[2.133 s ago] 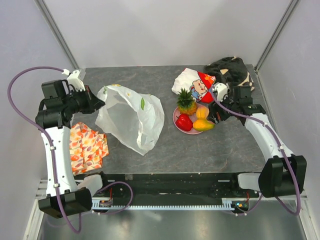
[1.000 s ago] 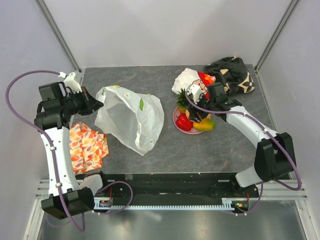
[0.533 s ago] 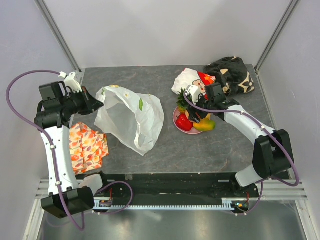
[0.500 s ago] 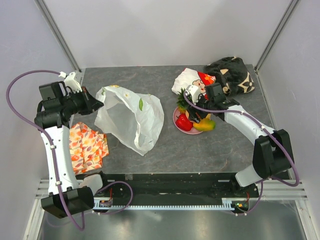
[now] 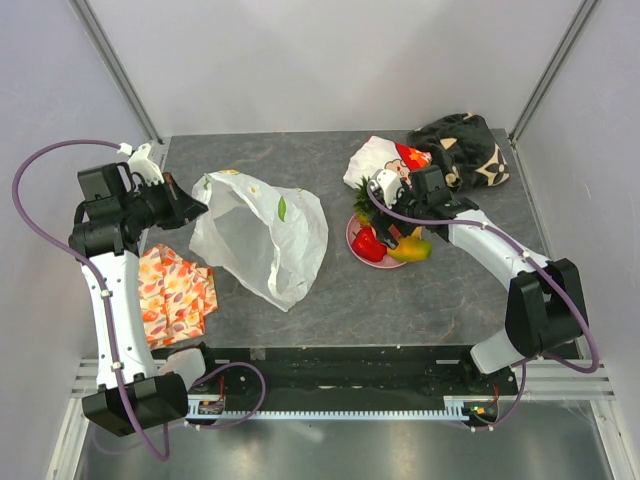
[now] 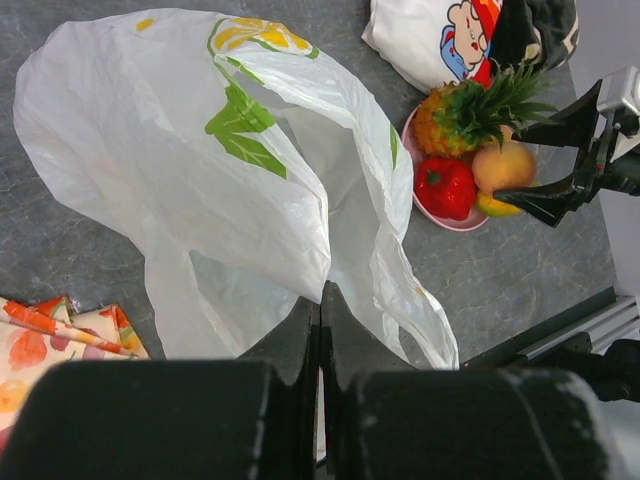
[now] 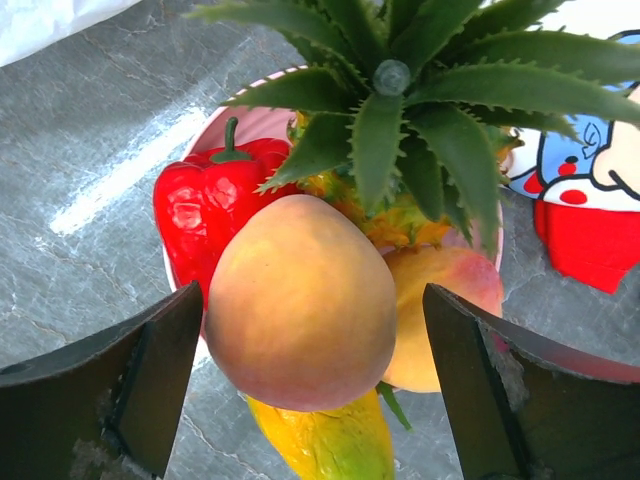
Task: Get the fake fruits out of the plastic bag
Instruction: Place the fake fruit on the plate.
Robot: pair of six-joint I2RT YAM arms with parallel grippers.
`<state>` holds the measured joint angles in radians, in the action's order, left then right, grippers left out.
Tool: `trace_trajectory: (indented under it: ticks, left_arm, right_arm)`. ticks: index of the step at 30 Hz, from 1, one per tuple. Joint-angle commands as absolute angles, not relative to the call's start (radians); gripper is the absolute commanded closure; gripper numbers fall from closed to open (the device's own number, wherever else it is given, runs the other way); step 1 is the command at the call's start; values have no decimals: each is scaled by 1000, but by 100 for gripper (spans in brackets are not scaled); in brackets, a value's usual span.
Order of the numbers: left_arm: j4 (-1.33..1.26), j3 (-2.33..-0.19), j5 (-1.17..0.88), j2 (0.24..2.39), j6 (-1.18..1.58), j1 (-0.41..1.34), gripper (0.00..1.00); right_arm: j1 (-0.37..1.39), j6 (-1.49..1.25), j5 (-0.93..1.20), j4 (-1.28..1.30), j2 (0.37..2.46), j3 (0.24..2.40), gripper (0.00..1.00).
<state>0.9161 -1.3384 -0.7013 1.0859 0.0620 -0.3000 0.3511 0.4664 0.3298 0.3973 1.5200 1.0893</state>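
The right wrist view separates the pile on the round pink plate (image 7: 262,78): an orange-pink toy peach (image 7: 300,300) sits uppermost, with a shiny red pepper-shaped piece (image 7: 205,200) and a yellow mango-like piece (image 7: 330,440) partly under it. The orange toy pineapple (image 7: 385,130) turns its green crown almost end-on to the lens. The right gripper (image 7: 312,290) holds its fingers apart on either side of the peach. From overhead, the thin white plastic bag with fruit prints (image 5: 262,235) lies left of the plate, its long axis running diagonally from far-left to near-right. The left wrist view shows the left gripper (image 6: 320,305) pressed together on the bag's edge.
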Motion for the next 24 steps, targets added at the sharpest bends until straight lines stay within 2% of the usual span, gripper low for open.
trace_trajectory:
  ticks: [1, 24]
  left_arm:
    - [877, -1342, -739, 1088, 86, -305, 98]
    - [864, -1338, -765, 1100, 89, -305, 98]
  right_arm:
    - [354, 453, 311, 383, 1519, 1135, 2]
    - [354, 387, 322, 474, 1413, 1190, 2]
